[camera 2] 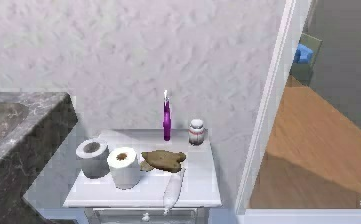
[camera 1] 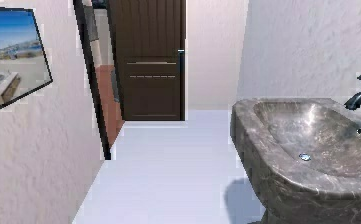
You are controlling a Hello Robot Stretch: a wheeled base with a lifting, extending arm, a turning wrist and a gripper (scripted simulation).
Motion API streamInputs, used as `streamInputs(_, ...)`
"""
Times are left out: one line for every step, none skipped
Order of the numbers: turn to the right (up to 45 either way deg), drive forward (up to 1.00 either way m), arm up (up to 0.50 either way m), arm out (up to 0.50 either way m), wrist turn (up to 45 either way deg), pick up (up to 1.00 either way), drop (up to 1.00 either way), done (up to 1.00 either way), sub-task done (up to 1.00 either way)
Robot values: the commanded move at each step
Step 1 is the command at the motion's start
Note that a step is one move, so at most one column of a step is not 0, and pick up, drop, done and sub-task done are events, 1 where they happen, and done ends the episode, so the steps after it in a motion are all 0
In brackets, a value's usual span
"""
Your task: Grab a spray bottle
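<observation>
judged early in the task: target found, grasp not yet made. noted a slim purple bottle (camera 2: 167, 117) upright at the back middle of the desk (camera 2: 210, 172), resting on the top, so not lifted. taken as the likeliest spray bottle from the narrow body and pale tip; too small to confirm a nozzle.

logged the other items, all placed against the desk:
- grey paper roll (camera 2: 91, 157) at front left
- white paper roll (camera 2: 123, 166) just beside it, toward the front middle
- brown flat lump (camera 2: 164, 159) near the centre, in front of the purple bottle
- white elongated thing (camera 2: 173, 192) overhanging the front edge
- small pale jar (camera 2: 197, 131) at the back, just right of the purple bottle
- stone sink (camera 2: 23, 120) off the desk's left side
- open doorway (camera 2: 323, 120) off its right side

cannot tell the state of the hand, wide or narrow. cannot tell its place against the desk either, so cannot give the bottle-to-hand relation.

left to do, as a judgement: bring the hand to the desk's back middle, clear the rolls and the brown lump without knocking them, take the bottle, lift clear. expected risk: tall thin bottle, likely to tip on a side bump.
</observation>
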Motion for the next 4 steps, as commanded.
streamInputs(0.0,0.00,0.50,0.00,0.0,0.00,0.00,0.00,0.00)
streamInputs(0.0,0.00,0.38,0.00,0.0,0.00,0.00,0.00,0.00)
streamInputs(0.0,0.00,0.00,0.44,0.0,0.00,0.00,0.00,0.00)
streamInputs(0.0,0.00,0.00,0.00,45.0,0.00,0.00,0.00,0.00)
